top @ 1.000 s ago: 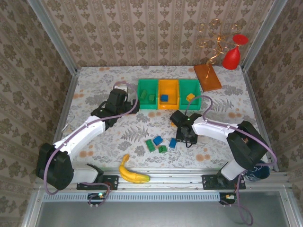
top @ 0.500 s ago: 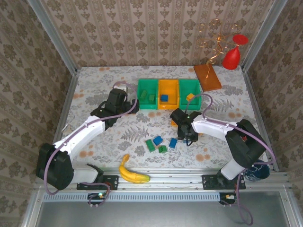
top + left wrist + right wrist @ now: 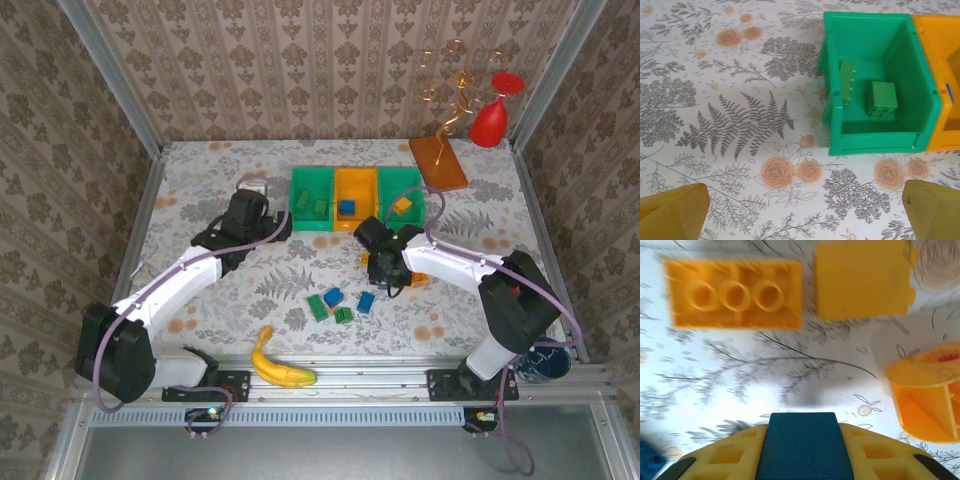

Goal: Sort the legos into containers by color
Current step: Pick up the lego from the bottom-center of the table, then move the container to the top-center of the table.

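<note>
Top: three bins (image 3: 355,173) in row, green-orange-green; four loose bricks (image 3: 333,297) in front, two green, two blue; banana (image 3: 280,368) nearby.
Left wrist: left gripper (image 3: 802,207) spread wide, short of green bin (image 3: 826,85) holding two green bricks (image 3: 882,98).
Right wrist: right gripper (image 3: 802,437) clamped on blue brick (image 3: 801,452); two orange bricks (image 3: 735,295) beyond, blurred.

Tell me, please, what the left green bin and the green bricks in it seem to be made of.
The left green bin looks like moulded plastic, smooth and faintly glossy on its walls. The green bricks look like hard plastic too, given their moulded studs.
</note>
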Robot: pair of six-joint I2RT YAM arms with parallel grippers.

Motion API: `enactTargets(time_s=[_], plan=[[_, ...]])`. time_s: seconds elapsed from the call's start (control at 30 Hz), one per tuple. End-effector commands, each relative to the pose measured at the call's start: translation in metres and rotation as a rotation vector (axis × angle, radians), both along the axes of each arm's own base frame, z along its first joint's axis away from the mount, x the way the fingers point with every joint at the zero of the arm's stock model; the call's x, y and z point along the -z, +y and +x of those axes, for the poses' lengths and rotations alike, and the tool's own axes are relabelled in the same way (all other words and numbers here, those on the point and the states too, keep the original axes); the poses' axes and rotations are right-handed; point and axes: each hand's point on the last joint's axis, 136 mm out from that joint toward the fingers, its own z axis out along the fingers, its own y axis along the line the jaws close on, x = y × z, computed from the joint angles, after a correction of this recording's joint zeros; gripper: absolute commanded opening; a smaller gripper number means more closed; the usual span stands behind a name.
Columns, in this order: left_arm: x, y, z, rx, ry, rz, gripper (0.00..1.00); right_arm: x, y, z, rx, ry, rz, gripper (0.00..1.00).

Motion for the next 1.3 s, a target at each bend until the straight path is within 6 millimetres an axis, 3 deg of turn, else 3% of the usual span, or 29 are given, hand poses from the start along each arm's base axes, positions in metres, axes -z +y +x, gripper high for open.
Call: enactTargets(time_s=[0.0, 0.3, 0.4, 0.6, 0.93, 1.27], plan=[[-0.008, 0.015, -0.002, -0.065, -0.039, -0.014, 1.00, -0.026, -0.001, 0.019, -0.038, -0.067, -0.052, 0.22], [-0.006, 0.027, -0.008, -0.102, -0.044, -0.038, 1.00, -0.073, 0.027, 0.105, -0.151, -0.256, -0.163, 0.22], [-0.005, 0.028, -0.012, -0.105, -0.035, -0.042, 1.00, -0.080, 0.036, 0.133, -0.180, -0.289, -0.188, 0.22], [-0.003, 0.031, -0.016, -0.105, -0.036, -0.043, 1.00, -0.074, 0.045, 0.175, -0.195, -0.299, -0.194, 0.22], [-0.001, 0.034, -0.018, -0.111, -0.028, -0.039, 1.00, -0.047, 0.048, 0.210, -0.190, -0.263, -0.145, 0.21], [0.004, 0.034, -0.016, -0.114, -0.015, -0.035, 1.00, -0.027, 0.054, 0.219, -0.229, -0.228, -0.127, 0.21]])
